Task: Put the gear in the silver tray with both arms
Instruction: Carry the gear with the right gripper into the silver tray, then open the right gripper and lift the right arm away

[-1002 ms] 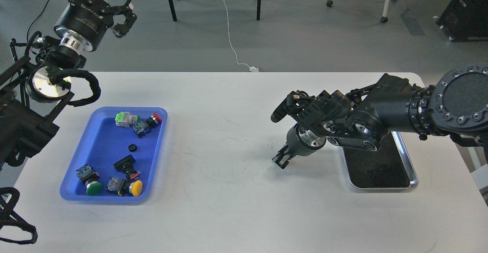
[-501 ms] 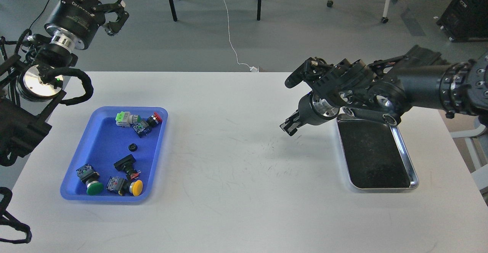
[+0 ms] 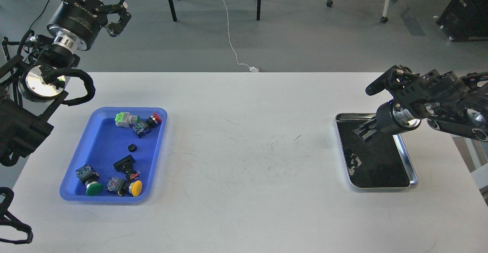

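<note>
Two pincers sit far from the gear [image 3: 132, 146] in the blue tray [image 3: 93, 138]: left pincer [image 3: 116, 15] spread empty above-left, nearer; right pincer [image 3: 364, 132], grip unclear, over the silver tray [image 3: 408, 161].

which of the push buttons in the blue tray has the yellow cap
The one at the tray's near edge, right of the green-capped button; the far red-capped one lies opposite.
</note>
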Robot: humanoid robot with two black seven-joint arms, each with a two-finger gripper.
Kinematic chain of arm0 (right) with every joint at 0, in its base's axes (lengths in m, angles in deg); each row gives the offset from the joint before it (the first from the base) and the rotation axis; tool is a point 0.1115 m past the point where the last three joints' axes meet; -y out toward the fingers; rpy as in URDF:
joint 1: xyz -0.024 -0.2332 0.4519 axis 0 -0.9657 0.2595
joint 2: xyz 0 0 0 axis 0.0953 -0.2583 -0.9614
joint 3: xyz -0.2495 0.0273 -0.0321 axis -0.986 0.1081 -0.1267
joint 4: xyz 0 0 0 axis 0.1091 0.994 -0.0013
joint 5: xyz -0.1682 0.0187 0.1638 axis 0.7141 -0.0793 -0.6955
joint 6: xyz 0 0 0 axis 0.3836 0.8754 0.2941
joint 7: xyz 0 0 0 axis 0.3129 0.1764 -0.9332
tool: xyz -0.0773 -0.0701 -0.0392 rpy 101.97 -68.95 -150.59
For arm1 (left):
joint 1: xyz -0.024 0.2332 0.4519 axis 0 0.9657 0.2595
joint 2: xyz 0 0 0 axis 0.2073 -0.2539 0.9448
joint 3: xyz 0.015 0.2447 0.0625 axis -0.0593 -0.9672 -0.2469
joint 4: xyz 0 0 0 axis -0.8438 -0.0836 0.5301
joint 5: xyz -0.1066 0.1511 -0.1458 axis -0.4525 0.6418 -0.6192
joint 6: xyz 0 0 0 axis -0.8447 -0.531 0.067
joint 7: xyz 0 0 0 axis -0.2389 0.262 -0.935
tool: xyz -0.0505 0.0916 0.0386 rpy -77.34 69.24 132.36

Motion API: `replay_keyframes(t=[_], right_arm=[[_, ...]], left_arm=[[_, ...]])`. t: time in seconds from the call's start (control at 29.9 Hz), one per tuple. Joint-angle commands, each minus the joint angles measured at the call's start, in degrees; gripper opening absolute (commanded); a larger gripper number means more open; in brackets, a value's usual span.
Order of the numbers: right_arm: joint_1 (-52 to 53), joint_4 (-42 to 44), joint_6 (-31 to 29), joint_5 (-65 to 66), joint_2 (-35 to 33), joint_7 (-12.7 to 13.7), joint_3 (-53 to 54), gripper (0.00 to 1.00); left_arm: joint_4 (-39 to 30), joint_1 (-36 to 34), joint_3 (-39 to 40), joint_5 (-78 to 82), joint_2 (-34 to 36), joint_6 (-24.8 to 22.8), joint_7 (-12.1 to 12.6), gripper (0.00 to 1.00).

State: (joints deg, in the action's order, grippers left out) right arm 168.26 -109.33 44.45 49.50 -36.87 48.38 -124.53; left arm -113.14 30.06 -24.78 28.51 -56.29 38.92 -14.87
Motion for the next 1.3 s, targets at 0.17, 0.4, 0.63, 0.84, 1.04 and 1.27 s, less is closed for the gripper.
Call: replay_keyframes(t=[0.17, 0.4, 0.63, 0.84, 1.04, 1.27], right_arm=[[-2.2, -2.7, 0.7, 0.9, -2.7, 0.0, -0.3, 0.13], [-2.1, -7.5, 0.6, 1.3, -6.2, 0.1, -0.5, 0.14], [-2.2, -6.8, 0.8, 2.5, -6.1, 0.3, -1.0, 0.15], [-2.2, -7.2, 1.0, 2.4, -6.3, 0.3, -0.6, 0.59], [-1.1, -7.4, 1.0, 1.8, -9.0, 0.1, 3.2, 0.73], [-2.0, -3.1, 0.2, -3.0, -10.1, 0.4, 19.8, 0.94]], left_arm=[[0.0, 0.1, -0.1, 0.0, 0.0, 0.0, 0.0, 0.97], [0.0, 0.0, -0.1, 0.0, 0.3, 0.3, -0.2, 0.97], [0.0, 0.0, -0.1, 0.0, 0.1, 0.5, -0.2, 0.97], [0.0, -0.3, -0.3, 0.1, 0.1, 2.3, -0.2, 0.97], [0.0, -1.0, -0.5, 0.2, 0.5, 2.3, 0.1, 0.97], [-1.0, -3.2, -1.3, 8.2, 3.1, 0.6, 2.6, 0.97]])
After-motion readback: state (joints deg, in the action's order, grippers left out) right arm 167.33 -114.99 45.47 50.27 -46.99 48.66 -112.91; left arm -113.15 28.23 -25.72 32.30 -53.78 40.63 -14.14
